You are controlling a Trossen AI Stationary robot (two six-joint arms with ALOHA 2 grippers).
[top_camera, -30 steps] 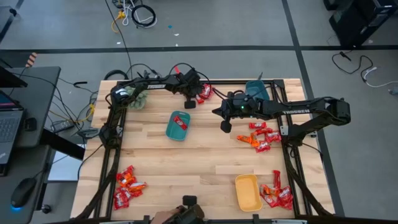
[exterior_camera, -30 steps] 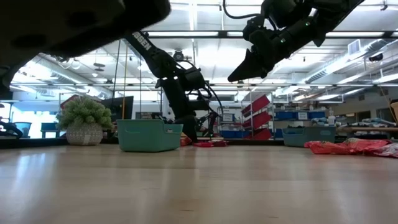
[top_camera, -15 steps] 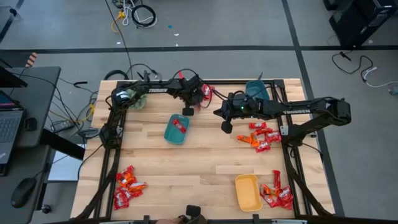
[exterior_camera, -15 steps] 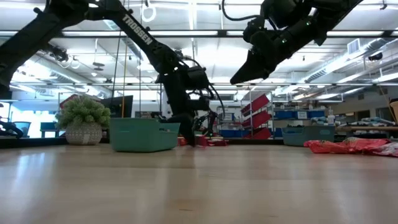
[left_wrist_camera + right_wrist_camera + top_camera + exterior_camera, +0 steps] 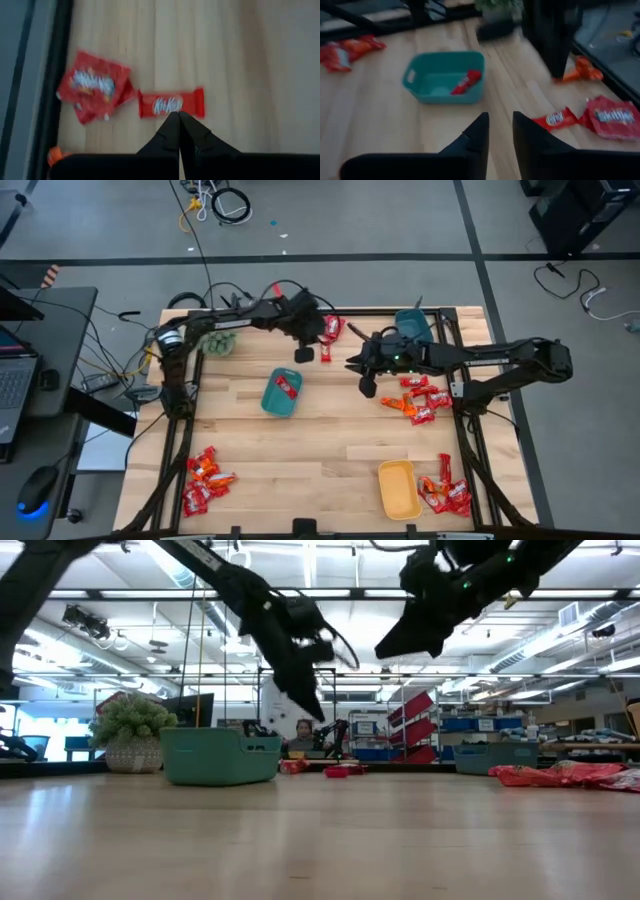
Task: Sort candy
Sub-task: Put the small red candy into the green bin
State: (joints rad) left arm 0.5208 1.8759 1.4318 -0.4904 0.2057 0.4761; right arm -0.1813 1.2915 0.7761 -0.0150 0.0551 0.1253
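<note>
Red and orange wrapped candy lies in piles on the wooden table. Far-edge pile [image 5: 331,329]: a red pack [image 5: 95,86] and a red bar [image 5: 171,104] lying flat beside it. My left gripper [image 5: 178,118] hangs shut above that bar, clear of the table [image 5: 310,708]. My right gripper [image 5: 499,128] hovers open in mid-air right of the teal tray [image 5: 282,393], which holds one red candy [image 5: 466,82].
A blue tray [image 5: 412,325] stands at the far right, a yellow tray [image 5: 398,488] near right. Candy piles lie at right [image 5: 416,400], near right [image 5: 446,494] and near left [image 5: 206,478]. A green plant [image 5: 218,341] sits far left.
My left gripper has risen from the table beside the far-edge candy, staying shut. The teal tray has slid a little toward the near edge. A red bar now lies apart from the far pile.
</note>
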